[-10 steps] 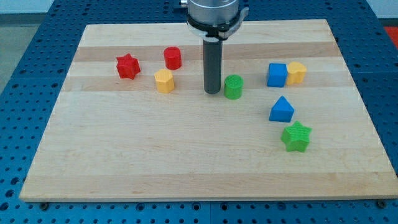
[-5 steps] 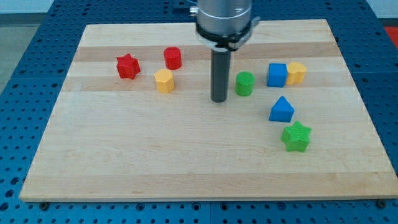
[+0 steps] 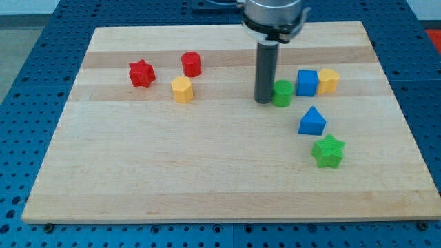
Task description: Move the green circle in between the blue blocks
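Note:
The green circle stands on the wooden board, right of centre near the view's top. My tip touches its left side. The blue cube is just to the circle's right, close to it. The blue triangle lies below and to the right of the circle. The circle sits left of the gap between the two blue blocks.
A yellow block touches the blue cube's right side. A green star lies below the blue triangle. At the view's left are a red star, a red cylinder and a yellow hexagon.
My tip has moved to the view's right, pushing the green circle rightward and slightly up, closer to the blue cube. The other blocks have not moved.

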